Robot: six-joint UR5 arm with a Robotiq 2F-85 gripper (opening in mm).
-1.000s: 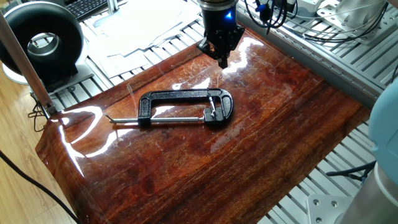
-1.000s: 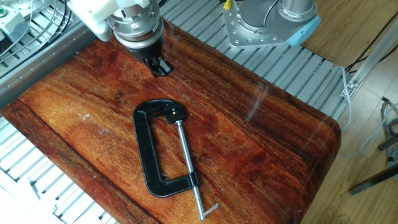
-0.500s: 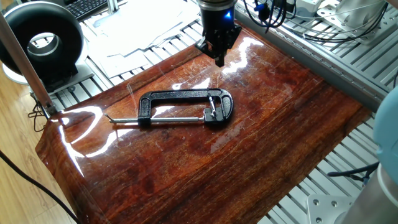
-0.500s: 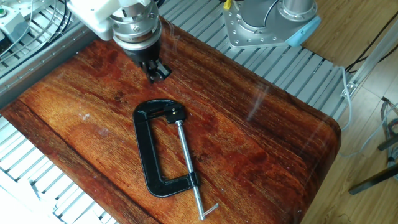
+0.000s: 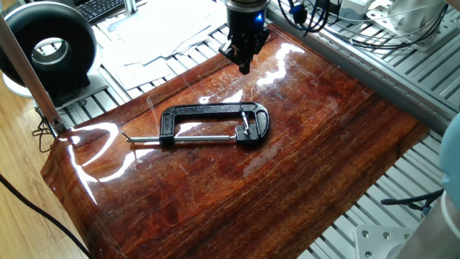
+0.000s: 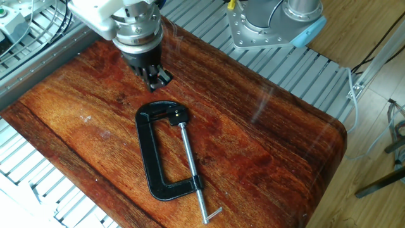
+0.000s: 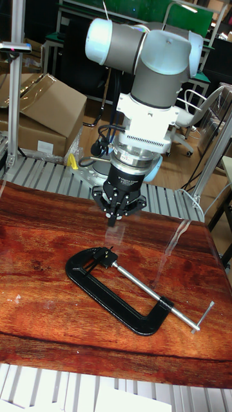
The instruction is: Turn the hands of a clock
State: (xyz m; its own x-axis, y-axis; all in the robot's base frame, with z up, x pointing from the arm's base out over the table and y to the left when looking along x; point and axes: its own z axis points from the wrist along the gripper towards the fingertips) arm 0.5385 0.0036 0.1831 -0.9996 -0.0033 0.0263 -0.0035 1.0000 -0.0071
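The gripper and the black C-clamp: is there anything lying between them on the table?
Nothing. Between the gripper and the C-clamp there is only bare wood of the table, which shows best in the other fixed view.

No readable text, label, brand, number or sign is shown in any of the views, except the words 'Adaptive Gripper' on the gripper's black body. Sheets of white paper [image 5: 162, 29] lie behind the glossy red-brown wooden table [image 5: 302, 165] in one fixed view, but whatever is printed on them is too small and blurred to be read.
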